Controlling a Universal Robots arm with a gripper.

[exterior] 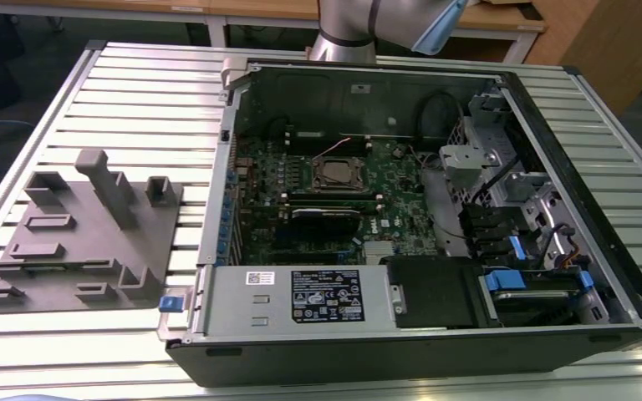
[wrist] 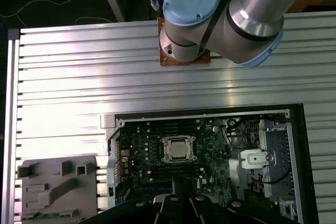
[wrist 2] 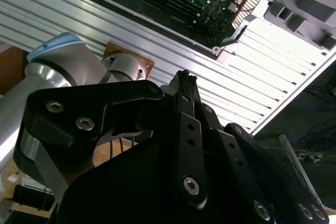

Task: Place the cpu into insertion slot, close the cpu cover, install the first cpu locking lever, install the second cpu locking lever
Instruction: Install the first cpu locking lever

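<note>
Slatted aluminium table carries an open black tower case lying on its side, interior facing up. Green motherboard on the case floor. Silver power supply with a label runs along the case edge nearest the exterior camera, black box just beside it. Drive cage with blue tabs at the exterior view's right. Grey moulded fixture block on the table at the exterior view's left, apart from the case. Wooden desks behind.

Exterior view oblique over the open case; both wrist views far above, second seemingly tilted, motherboard common
</note>
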